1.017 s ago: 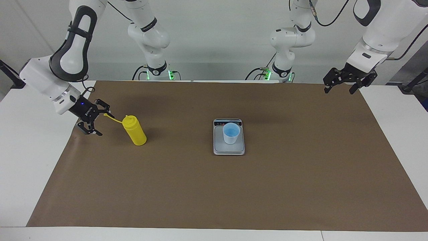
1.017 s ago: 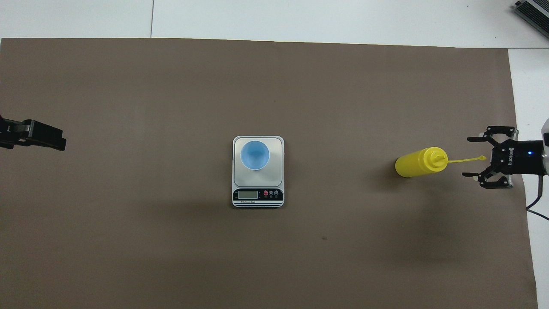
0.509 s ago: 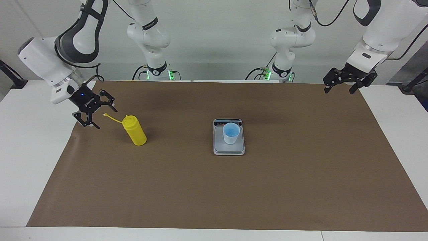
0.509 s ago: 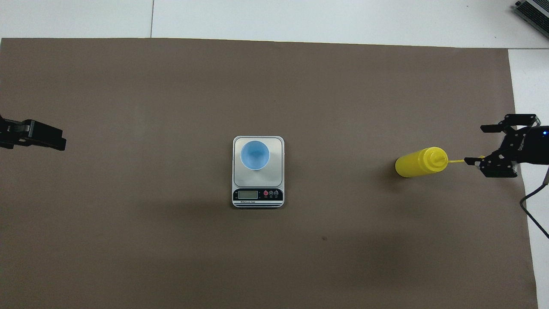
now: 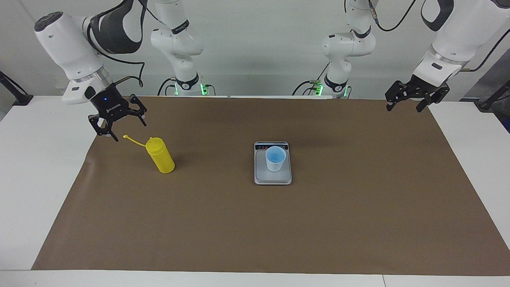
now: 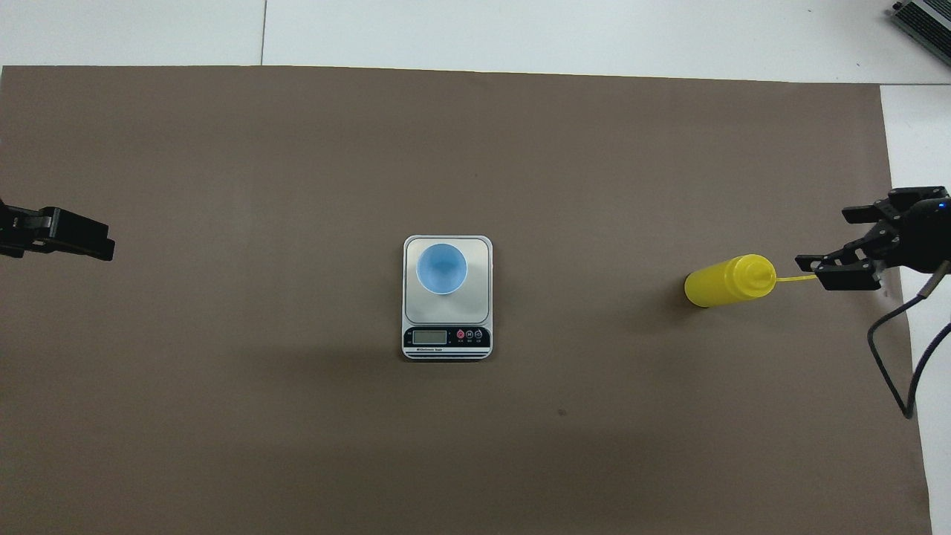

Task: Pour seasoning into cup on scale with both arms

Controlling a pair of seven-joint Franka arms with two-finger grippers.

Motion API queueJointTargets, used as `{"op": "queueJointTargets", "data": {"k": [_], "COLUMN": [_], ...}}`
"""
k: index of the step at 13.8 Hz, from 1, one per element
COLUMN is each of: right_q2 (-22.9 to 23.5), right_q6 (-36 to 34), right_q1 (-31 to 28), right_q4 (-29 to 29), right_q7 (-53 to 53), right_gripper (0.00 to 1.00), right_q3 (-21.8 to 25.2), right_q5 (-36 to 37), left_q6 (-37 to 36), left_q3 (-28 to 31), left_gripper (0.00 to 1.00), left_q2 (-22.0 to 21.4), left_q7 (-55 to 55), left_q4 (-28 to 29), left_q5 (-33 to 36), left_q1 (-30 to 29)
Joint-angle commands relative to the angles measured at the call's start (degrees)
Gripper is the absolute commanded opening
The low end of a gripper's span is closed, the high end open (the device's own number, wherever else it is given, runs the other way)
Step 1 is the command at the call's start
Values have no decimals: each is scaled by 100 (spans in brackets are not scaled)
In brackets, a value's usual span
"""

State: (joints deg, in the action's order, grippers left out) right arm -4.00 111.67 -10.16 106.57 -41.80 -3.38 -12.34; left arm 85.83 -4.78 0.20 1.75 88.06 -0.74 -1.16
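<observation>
The yellow seasoning bottle (image 5: 160, 157) (image 6: 724, 281) stands upright on the brown mat toward the right arm's end, its thin cap strap (image 5: 133, 140) (image 6: 795, 279) sticking out sideways. My right gripper (image 5: 121, 128) (image 6: 821, 238) hangs open in the air over the tip of that strap and the mat's edge, holding nothing. The pale blue cup (image 5: 275, 158) (image 6: 441, 268) stands on the scale (image 5: 273, 177) (image 6: 481, 249) mid-table, display end nearer the robots. My left gripper (image 5: 403, 108) (image 6: 96, 241) waits open and raised over the mat's edge at the left arm's end.
A brown paper mat (image 5: 255, 223) (image 6: 297, 148) covers most of the white table (image 5: 40, 167). The right arm's black cable (image 6: 891, 349) dangles past the mat's edge. A grey device (image 6: 921, 18) lies at the table's corner farthest from the robots.
My right gripper has risen and swung from pointing sideways at the bottle to pointing downward, moving a little away from the robots. Bottle, cup, scale and left arm have not moved.
</observation>
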Motion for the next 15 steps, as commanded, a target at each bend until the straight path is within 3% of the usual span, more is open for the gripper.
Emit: {"op": "queueJointTargets", "data": {"k": [1,4,8,11,15], "right_q2": [119,382,400,400,374], "right_q6": [-338,-874,-946,-1147,-1516], "right_q1": [365,786,1165,1174,1166], "right_q4": [-495,-1259,-1402,-1490,-1472], "right_q7": [1467,2709,2923,3010,4671], "right_gripper": [100,100,100,100,100], "right_q3": [-13,-13,-13,-13,-127], "right_q5": [512,898,1637,1692,1577], "left_q6": [-22,-22,-22,-22,-22], "left_q3": [-23,-23,-32,-23,-23], "left_gripper": [100,100,100,100,100], "left_q2": [-160,-160,-160,-160,-160], "left_q7": [80,80,80,80,80], "left_q4": [167,167,167,167,167], "left_q5": [83,83,83,83,83], "left_q1": [-60,-60,-60,-60,-60]}}
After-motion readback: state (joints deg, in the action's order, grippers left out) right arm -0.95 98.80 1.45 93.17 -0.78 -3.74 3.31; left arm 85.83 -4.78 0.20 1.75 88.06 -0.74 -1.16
